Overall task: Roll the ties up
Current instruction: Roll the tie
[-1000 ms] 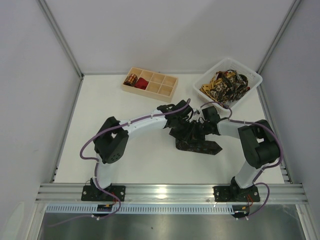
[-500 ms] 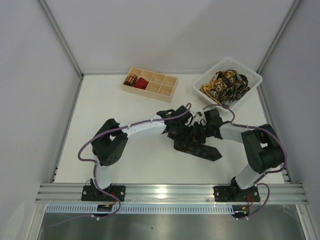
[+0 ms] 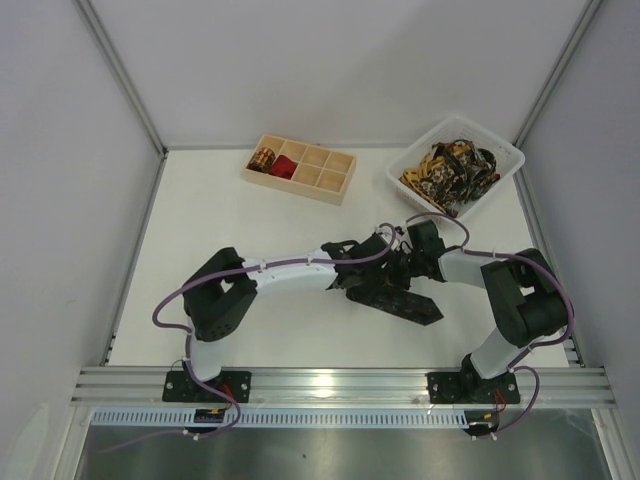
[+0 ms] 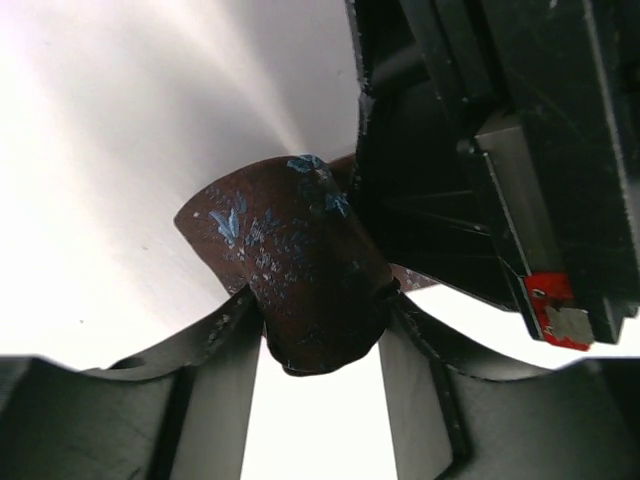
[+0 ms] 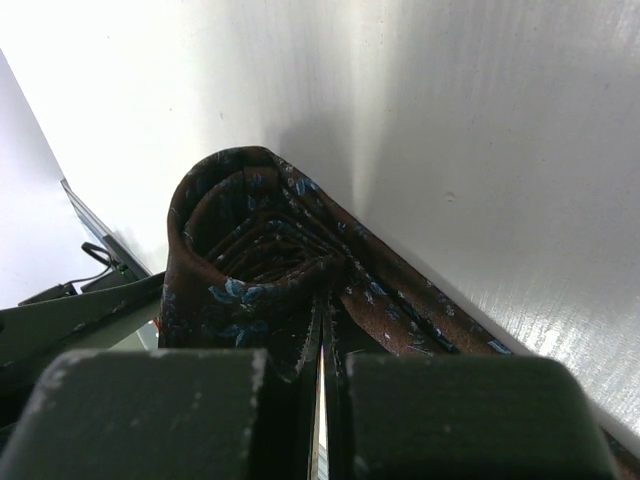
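Observation:
A dark brown tie with blue flecks (image 3: 412,304) lies at the table's middle, one end rolled into a coil (image 5: 250,262) and the loose tail running to the right. My left gripper (image 3: 366,283) holds the coil (image 4: 300,270) between its fingertips from the outside (image 4: 322,322). My right gripper (image 3: 398,272) faces it closely and is pinched shut on the coil's inner layers (image 5: 323,330). The right gripper's black body (image 4: 480,150) fills the left wrist view's upper right. More gold-and-black ties (image 3: 450,170) are piled in the basket.
A pale wooden compartment tray (image 3: 320,178) stands at the back, with a gold-and-black coil (image 3: 263,158) and a red coil (image 3: 286,166) in its left cells. A white plastic basket (image 3: 500,150) stands at the back right.
The left gripper has lowered slightly toward the table. The left arm has stretched out flatter. The tie's loose tail has shifted slightly toward the near edge.

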